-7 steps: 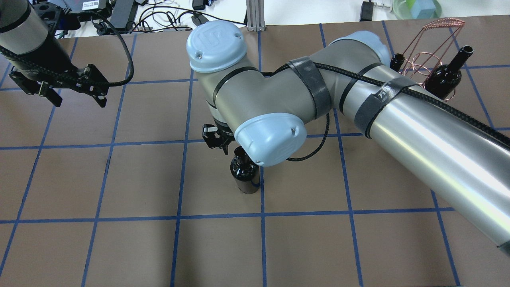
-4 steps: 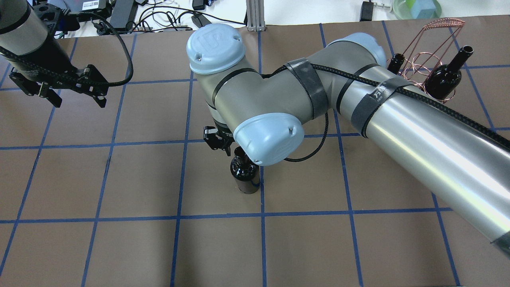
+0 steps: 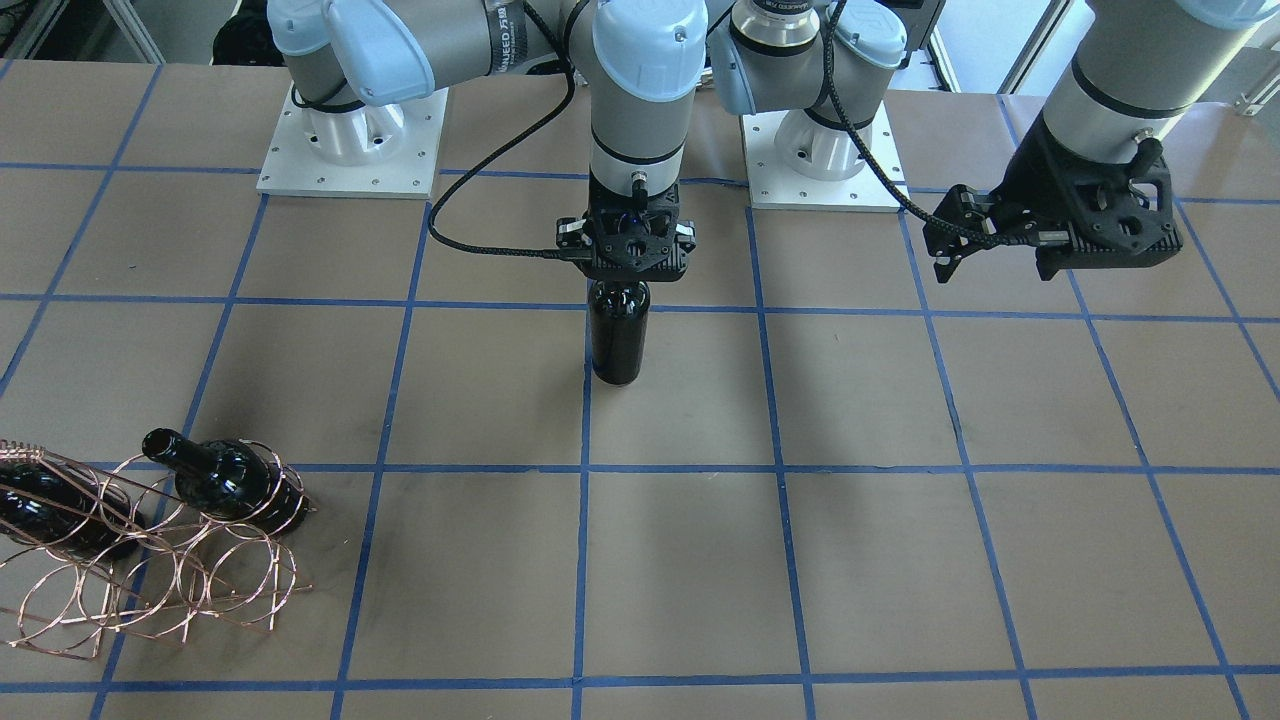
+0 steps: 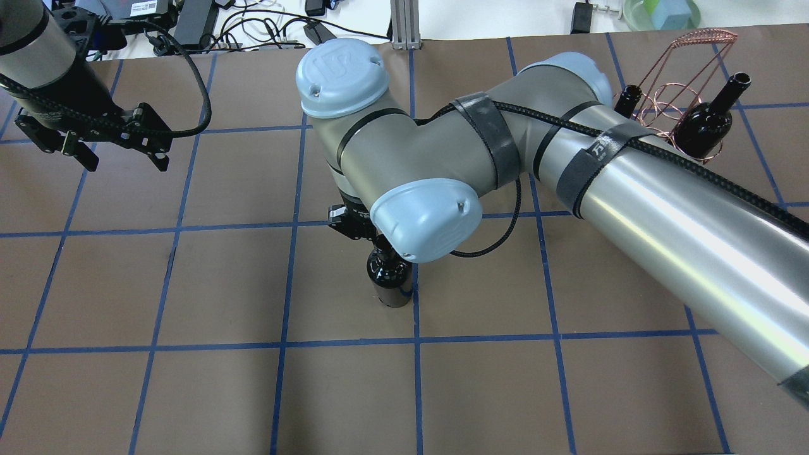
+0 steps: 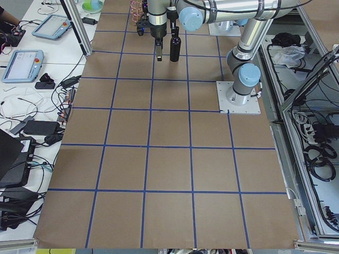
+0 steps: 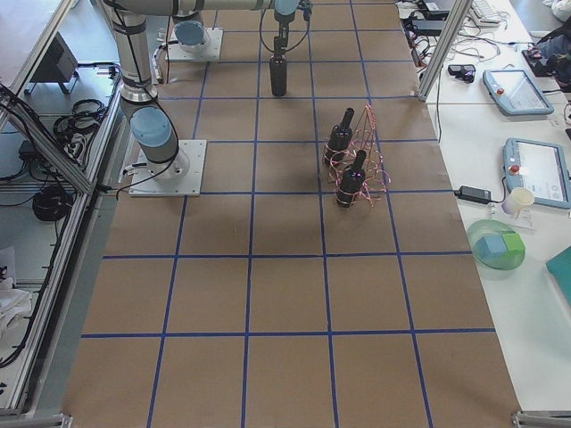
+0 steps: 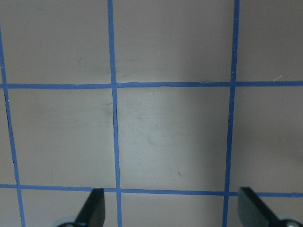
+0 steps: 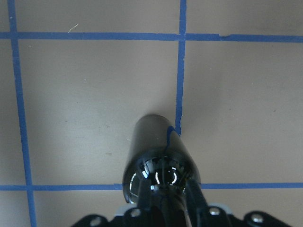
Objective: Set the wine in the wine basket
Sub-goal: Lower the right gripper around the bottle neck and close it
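A dark glossy wine bottle [image 3: 615, 340] stands upright on the table's middle; it also shows in the overhead view [image 4: 390, 278]. My right gripper [image 3: 623, 280] points straight down over it. In the right wrist view the gripper [image 8: 168, 201] is closing on the bottle's neck, with the bottle's shoulder [image 8: 158, 161] below. The copper wire wine basket [image 3: 150, 570] stands toward the table's far edge on my right side, also in the overhead view [image 4: 686, 69]. My left gripper [image 3: 995, 250] hangs open and empty above the table, far from both.
Two more dark bottles [image 3: 225, 482] [image 3: 45, 510] lie in the basket's loops, necks pointing up and out. Both arm bases [image 3: 350, 150] are bolted at the table's robot side. Cables and devices [image 4: 189, 25] lie beyond the far edge.
My right gripper's fingers have drawn in around the bottle's neck. The bottle still stands at the same spot. The left arm has not moved.
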Motion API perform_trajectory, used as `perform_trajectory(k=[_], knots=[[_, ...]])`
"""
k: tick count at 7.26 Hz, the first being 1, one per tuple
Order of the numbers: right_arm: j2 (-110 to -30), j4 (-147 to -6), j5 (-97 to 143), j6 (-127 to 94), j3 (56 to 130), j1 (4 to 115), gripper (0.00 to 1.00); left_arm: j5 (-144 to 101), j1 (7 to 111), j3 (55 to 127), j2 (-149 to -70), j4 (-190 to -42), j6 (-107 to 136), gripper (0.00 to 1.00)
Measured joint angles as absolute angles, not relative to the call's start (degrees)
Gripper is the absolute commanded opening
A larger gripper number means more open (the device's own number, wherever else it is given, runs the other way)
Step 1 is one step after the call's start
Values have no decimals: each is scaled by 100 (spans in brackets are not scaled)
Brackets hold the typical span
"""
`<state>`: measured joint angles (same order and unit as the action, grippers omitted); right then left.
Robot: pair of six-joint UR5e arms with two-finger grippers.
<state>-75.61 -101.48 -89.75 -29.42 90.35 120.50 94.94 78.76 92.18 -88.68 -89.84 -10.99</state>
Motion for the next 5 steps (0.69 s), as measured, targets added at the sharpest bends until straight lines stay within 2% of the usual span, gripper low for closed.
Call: perform_trajectory(k=[1, 2, 3, 5], knots=[[-7564, -10149, -8974, -2941, 9035, 12050, 76, 9468, 7876, 9219, -8868, -8988, -1099, 100], [-7575, -10153, -8972, -2938, 9034, 12050, 89, 9456, 7875, 9219, -8868, -8990, -1099, 100], [-7590, -10149, -8968, -2936, 9032, 12050, 88, 9449, 7875, 9219, -8868, -8991, -1099, 100], [-7600, -9984, -8967, -2936, 9034, 12055, 80, 9441, 7875, 9220, -8868, -8995, -1099, 100]])
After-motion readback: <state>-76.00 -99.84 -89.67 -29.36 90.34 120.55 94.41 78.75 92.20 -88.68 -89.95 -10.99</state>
